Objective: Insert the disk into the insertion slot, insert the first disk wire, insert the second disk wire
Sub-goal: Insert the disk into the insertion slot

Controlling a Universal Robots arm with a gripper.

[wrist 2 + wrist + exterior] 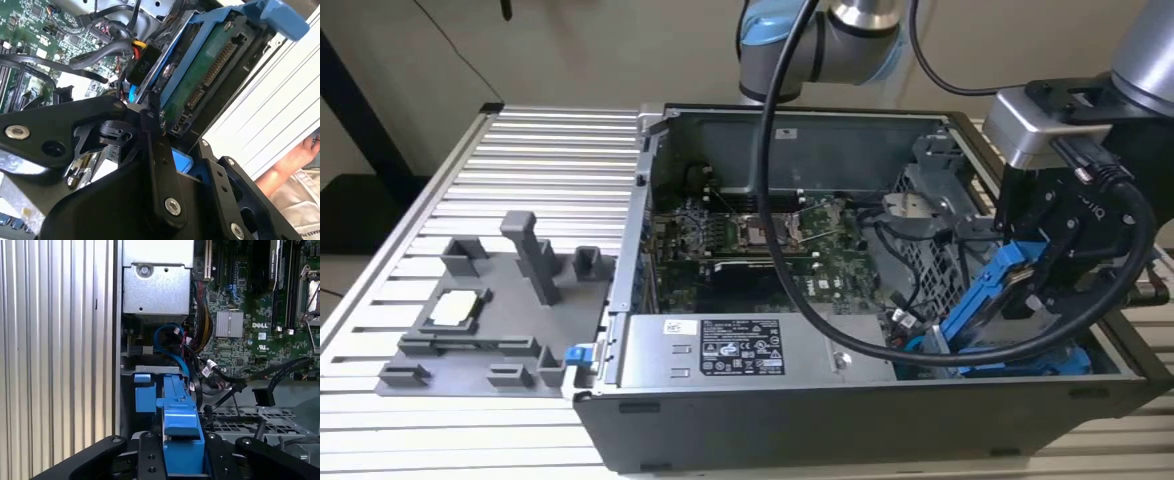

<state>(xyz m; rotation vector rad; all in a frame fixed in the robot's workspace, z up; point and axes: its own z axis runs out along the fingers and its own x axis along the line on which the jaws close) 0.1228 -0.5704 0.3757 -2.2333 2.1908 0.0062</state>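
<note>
the hand (1038,288) is clamped on the disk (983,300), which hangs tilted inside the computer case (787,425) at the exterior view's right. its lower end is hidden behind a black cable (770,200) and the case wall.

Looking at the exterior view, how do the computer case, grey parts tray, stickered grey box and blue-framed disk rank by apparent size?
1. computer case
2. grey parts tray
3. stickered grey box
4. disk, partly hidden

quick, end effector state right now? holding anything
end effector: closed, holding the disk by its blue frame
</note>
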